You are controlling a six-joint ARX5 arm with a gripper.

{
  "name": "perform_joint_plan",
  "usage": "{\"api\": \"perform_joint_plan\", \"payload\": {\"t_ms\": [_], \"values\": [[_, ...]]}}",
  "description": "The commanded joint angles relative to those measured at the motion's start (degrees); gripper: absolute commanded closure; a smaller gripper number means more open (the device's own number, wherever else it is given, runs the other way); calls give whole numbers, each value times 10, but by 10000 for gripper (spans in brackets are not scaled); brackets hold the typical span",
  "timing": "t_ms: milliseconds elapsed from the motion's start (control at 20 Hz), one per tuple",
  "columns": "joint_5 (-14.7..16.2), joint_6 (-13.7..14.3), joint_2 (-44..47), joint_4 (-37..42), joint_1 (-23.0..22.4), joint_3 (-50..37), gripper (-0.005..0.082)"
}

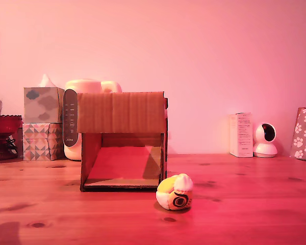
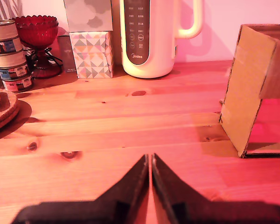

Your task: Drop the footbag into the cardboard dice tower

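Sitting on the wooden table (image 1: 255, 204) in the exterior view is the footbag (image 1: 175, 192), parked just in front of the cardboard dice tower (image 1: 122, 139), near the tower's front corner on the exterior view's right and outside the lower opening. That ball can't be seen at all from the wrist view, where only one side wall of the tower (image 2: 252, 93) and a slice of its opening are caught. What the wrist view does give is the gripper (image 2: 150, 161): its two dark fingers are pressed together with just a hairline between them, nothing held, hanging low over bare planks. None of the arm is picked up by the exterior view. A cream Midea kettle (image 2: 151, 37) is seen with its top cut off from the wrist and is half hidden behind the tower from outside. Patterned tissue boxes (image 1: 42, 122) and a red glass bowl (image 2: 36, 28) are caught by both views, stacked tins (image 2: 10, 53) and cork coasters (image 2: 2, 107) by the wrist only. A white carton (image 1: 241, 135), a small white camera (image 1: 265, 140) and a paw-print bag (image 1: 305, 133) are shown only outside, against a plain wall washed in pinkish light.
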Motion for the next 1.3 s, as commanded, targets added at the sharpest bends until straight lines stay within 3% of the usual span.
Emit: {"api": "perform_joint_plan", "payload": {"t_ms": [0,350,750,1050,1250], "values": [[-3,-3,-6,-4,2,-12,793],[-1,-6,-6,1,2,-12,793],[102,-84,-6,76,-2,32,793],[126,-90,-2,82,-41,91,793],[151,-93,40,83,-90,95,793]]}}
